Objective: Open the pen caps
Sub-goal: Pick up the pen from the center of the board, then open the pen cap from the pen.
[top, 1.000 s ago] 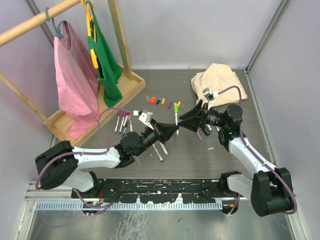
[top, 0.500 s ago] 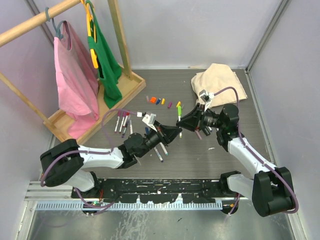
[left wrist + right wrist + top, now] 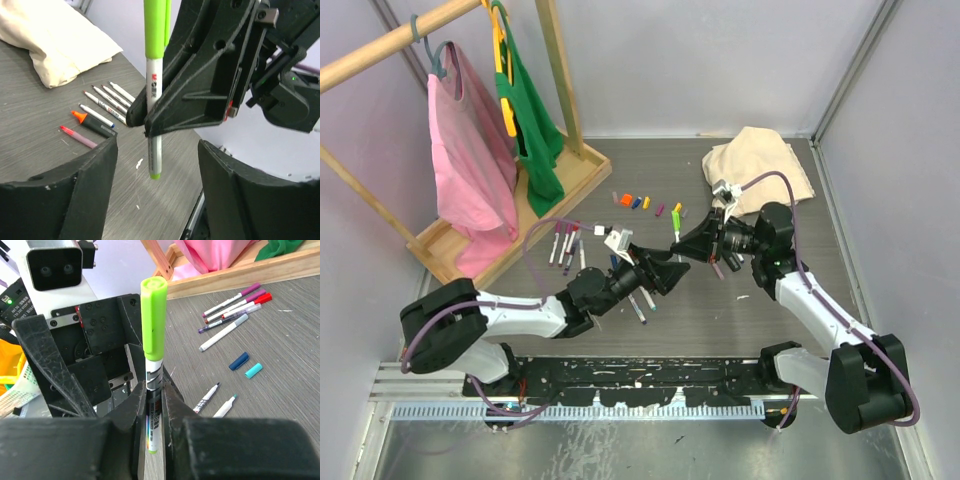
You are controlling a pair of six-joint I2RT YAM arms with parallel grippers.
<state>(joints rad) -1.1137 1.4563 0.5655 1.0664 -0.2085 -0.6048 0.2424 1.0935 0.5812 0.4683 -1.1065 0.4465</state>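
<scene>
Grey table [image 3: 720, 310], right hand [image 3: 152, 405] clamped on white pen [image 3: 154, 371], lime-green cap [image 3: 153, 320] fitted, left hand [image 3: 157, 148] spread apart.

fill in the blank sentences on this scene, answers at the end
1. The right gripper is shut on a white marker whose cap is ____.
2. The left gripper is ____, with the marker's lower end between its jaws, untouched.
3. On the wooden rack hang a green garment and a ____ one.

Missing words: green; open; pink
</scene>
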